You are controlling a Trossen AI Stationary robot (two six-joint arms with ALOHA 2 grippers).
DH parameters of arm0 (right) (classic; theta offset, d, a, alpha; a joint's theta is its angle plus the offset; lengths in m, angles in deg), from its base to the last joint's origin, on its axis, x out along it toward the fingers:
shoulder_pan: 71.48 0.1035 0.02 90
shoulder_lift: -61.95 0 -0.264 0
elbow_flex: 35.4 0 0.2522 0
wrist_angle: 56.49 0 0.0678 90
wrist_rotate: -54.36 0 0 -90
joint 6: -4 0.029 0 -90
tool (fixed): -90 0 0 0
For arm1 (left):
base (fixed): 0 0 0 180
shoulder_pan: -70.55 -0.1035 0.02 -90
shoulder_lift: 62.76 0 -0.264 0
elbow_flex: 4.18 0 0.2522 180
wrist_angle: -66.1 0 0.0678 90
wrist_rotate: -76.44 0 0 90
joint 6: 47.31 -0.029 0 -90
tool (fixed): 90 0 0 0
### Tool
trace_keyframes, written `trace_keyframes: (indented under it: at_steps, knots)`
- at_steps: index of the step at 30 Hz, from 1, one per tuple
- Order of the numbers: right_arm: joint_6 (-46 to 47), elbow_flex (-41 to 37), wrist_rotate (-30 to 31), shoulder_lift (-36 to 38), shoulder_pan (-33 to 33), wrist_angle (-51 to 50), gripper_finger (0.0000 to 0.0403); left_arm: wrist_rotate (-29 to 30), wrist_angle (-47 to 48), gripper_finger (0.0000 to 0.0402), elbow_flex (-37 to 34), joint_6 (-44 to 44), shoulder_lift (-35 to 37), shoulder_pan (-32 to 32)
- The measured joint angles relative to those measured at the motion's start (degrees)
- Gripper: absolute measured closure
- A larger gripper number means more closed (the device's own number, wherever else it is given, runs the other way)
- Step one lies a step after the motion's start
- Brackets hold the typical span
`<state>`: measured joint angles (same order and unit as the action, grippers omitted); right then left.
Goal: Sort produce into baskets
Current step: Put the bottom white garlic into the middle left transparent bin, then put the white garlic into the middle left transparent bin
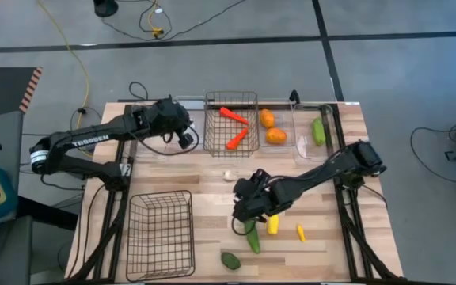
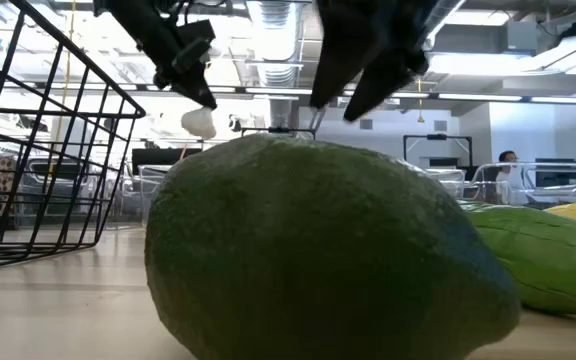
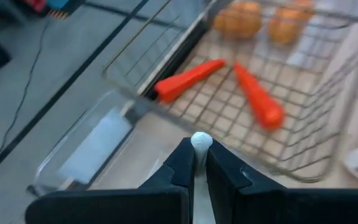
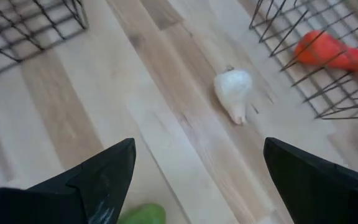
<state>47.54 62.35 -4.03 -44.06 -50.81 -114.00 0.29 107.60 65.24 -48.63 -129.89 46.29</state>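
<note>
My left gripper [image 1: 185, 136] is shut on a white garlic [image 3: 201, 142], up in the air beside the small wire basket [image 1: 231, 146], which holds two red-orange carrots [image 1: 236, 127]. My right gripper [image 1: 248, 204] stands open above the table's middle, over a green cucumber [image 1: 252, 236]. A second garlic [image 4: 234, 92] lies on the wood ahead of its fingers. A yellow squash [image 1: 273, 226], a tiny yellow piece [image 1: 300, 232] and a dark green avocado [image 1: 230, 260] lie near the front. Two orange fruits [image 1: 272, 128] and another cucumber [image 1: 318, 131] lie in clear bins. My left gripper pinches the garlic [image 2: 199, 122] between the free ends of its two fingers [image 3: 180, 155]. The fingers slant downward toward the small basket. The garlic is lifted clear, over a clear bin [image 3: 92, 146] next to the basket's side.
A larger wire basket [image 1: 161, 235] stands at the front left of the table. Bare wood lies between it and the cucumber. In the low view the avocado [image 2: 318, 250] fills the foreground, with the cucumber [image 2: 543, 255] to its right.
</note>
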Motion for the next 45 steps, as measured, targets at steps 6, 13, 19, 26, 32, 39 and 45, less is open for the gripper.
trace_keyframes:
  at_steps: [6, 13, 19, 26, 32, 39, 45]
  knots:
    - [0.0, 0.0, -3.1, -5.2, -2.8, 2.7, 0.0024, -0.8, 2.5, 0.0391, 0.0, -0.4, -0.6, -3.6]
    - [0.0, 0.0, -4.8, -9.5, -6.2, 3.5, 0.004, 0.0, 2.4, 0.0362, 0.0, -1.5, -2.2, -4.2]
    - [0.0, 0.0, -5.2, -9.6, -8.4, 4.1, 0.0054, 1.2, 0.9, 0.0285, 0.0, -1.7, -5.5, -4.3]
    - [0.0, 0.0, -6.7, -9.6, -10.9, 4.8, 0.0075, -0.1, 0.8, 0.0234, 0.0, -1.7, -9.4, -4.2]
    - [0.0, 0.0, -7.2, -9.6, -12.8, 7.9, 0.0082, -0.1, 0.7, 0.0231, 0.0, -2.2, -9.9, -4.2]
    - [0.0, 0.0, -9.3, -9.6, -15.1, 8.8, 0.0082, -0.2, 0.8, 0.023, 0.0, -2.6, -9.6, -4.2]
    - [0.0, 0.0, -12.2, -9.6, -16.6, 10.7, 0.0082, -0.2, 0.7, 0.023, 0.0, -2.6, -9.6, -4.2]
